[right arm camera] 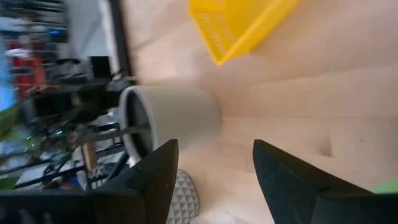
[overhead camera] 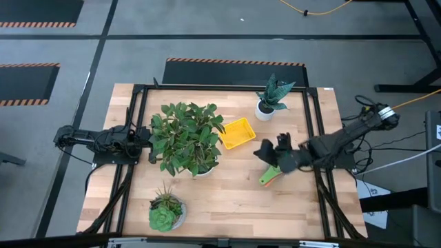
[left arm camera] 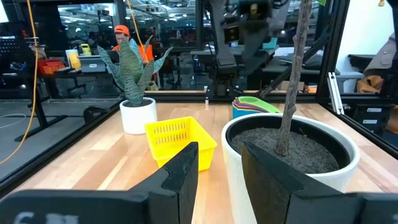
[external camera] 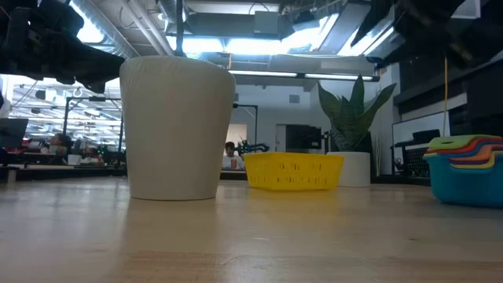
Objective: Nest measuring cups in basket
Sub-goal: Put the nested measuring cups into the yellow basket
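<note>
The measuring cups (overhead camera: pixel 269 176) are nested in one stack, blue outermost and green and orange on top, standing on the table right of centre. The stack also shows at the right edge of the low view (external camera: pixel 467 168) and far off in the left wrist view (left arm camera: pixel 255 105). The yellow basket (overhead camera: pixel 236 133) (external camera: pixel 293 170) (left arm camera: pixel 181 140) (right arm camera: pixel 239 23) rests flat on the table near its middle, holding nothing that I can see. My right gripper (overhead camera: pixel 273 149) (right arm camera: pixel 214 152) is moving, part open, well above the stack on its far side. My left gripper (overhead camera: pixel 145 135) (left arm camera: pixel 219 155) is part open at the table's left, beside the large plant.
A large leafy plant in a white pot (overhead camera: pixel 187 138) (external camera: pixel 177 130) stands between my left gripper and the basket. A snake plant in a small white pot (overhead camera: pixel 269 102) (left arm camera: pixel 138 115) sits far of the basket. A succulent pot (overhead camera: pixel 165 211) is near the front-left edge. A person shows beyond the table.
</note>
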Action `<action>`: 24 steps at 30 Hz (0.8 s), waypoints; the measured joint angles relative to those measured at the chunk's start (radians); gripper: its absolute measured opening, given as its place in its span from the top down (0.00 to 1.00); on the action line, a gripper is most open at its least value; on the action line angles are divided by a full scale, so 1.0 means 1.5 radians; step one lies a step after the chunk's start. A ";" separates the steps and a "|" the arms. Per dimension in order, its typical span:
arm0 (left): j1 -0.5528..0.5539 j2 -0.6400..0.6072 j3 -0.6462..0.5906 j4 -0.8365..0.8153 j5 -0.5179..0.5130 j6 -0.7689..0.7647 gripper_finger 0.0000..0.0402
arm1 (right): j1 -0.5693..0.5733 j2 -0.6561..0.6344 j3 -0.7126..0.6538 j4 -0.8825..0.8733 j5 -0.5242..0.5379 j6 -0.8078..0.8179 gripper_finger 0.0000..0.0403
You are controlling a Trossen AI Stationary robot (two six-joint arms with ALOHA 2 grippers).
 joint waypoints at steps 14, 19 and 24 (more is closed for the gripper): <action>0.000 0.000 0.000 0.000 0.000 0.000 0.71 | -0.139 0.036 0.000 -0.082 -0.290 0.004 0.48; 0.000 0.000 0.000 0.000 0.000 0.000 0.71 | -0.139 0.087 0.000 -0.062 -0.305 0.005 0.48; 0.000 0.000 0.000 0.000 0.000 0.000 0.71 | -0.139 0.128 0.000 -0.054 -0.355 0.004 0.48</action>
